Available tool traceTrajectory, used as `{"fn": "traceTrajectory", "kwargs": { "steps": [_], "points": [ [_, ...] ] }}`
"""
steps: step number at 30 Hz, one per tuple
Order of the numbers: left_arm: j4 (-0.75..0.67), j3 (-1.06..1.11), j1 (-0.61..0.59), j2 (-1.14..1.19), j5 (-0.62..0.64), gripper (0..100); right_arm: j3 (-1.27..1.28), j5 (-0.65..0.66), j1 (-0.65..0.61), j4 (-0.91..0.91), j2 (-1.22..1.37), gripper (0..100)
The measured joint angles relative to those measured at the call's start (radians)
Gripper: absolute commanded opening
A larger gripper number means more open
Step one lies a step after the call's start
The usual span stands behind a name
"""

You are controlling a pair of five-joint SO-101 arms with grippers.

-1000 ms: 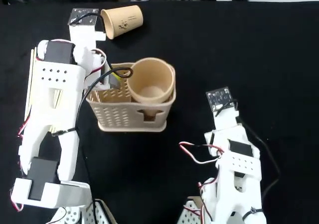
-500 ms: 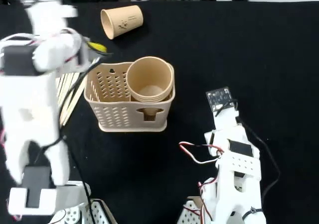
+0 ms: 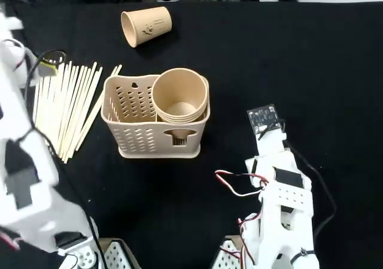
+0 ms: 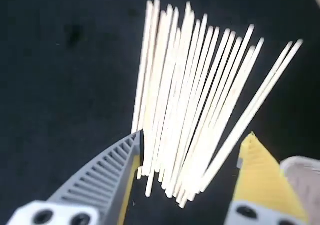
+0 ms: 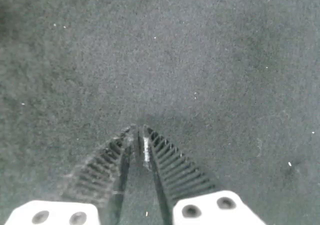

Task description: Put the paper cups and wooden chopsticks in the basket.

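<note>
Left claw [image 4: 194, 134] is hovering released over one end of the fanned wooden chopsticks [image 3: 66, 110]. They are lying at the high view's left, long axis running top to bottom, just beside the basket [image 3: 128, 140]. Right claw [image 5: 139, 130] is resting clenched, empty, well apart at lower right.

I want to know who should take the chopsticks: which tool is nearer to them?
Left. The left tool hangs open well above the chopsticks. The right tool is shut over bare cloth, to the right of the basket.
</note>
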Motion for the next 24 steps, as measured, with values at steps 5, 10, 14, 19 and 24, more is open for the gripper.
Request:
{"fn": "traceTrajectory", "kwargs": {
  "steps": [5, 10, 14, 19, 24],
  "points": [
    [-0.086, -0.018, 0.003, 0.305, -0.06, 31, 0.0, 0.0, 0.0, 0.0, 0.0, 1.2],
    [-0.13, -0.15, 0.003, 0.621, -0.069, 29, 0.0, 0.0, 0.0, 0.0, 0.0, 1.2],
    [-0.107, -0.334, 0.008, 0.813, -0.071, 16, 0.0, 0.0, 0.0, 0.0, 0.0, 1.2],
    [0.051, -0.603, 0.054, 0.965, -0.071, 3, 0.0, 0.0, 0.0, -0.003, 0.0, 1.2],
    [0.195, -0.868, 0.095, 1.083, -0.071, 3, 0.0, 0.0, 0.0, -0.003, 0.0, 1.2]
  ]
}}
